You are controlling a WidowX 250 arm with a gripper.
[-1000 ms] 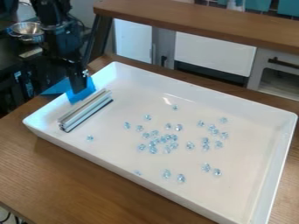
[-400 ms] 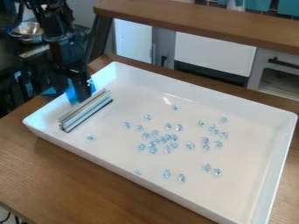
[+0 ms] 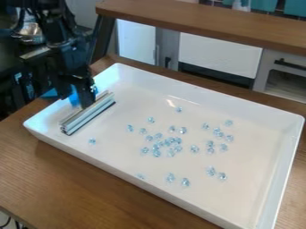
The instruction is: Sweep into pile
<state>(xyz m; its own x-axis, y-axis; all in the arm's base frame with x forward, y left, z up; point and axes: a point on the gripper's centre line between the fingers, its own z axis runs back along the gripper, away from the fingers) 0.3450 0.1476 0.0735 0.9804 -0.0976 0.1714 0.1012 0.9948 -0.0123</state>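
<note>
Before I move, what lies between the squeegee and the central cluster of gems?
In the camera view, a few loose gems lie on the tray floor between the squeegee and the central cluster.

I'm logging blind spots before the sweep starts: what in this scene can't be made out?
All in the camera view:
- Blue handle: partly hidden by the gripper, so its full shape is unclear.
- Crystals: too small and crowded mid-tray to count exactly.
- Tray: nearest corner cut off by the bottom edge.
- Metal bowl: partly behind the arm, contents unclear.
</note>
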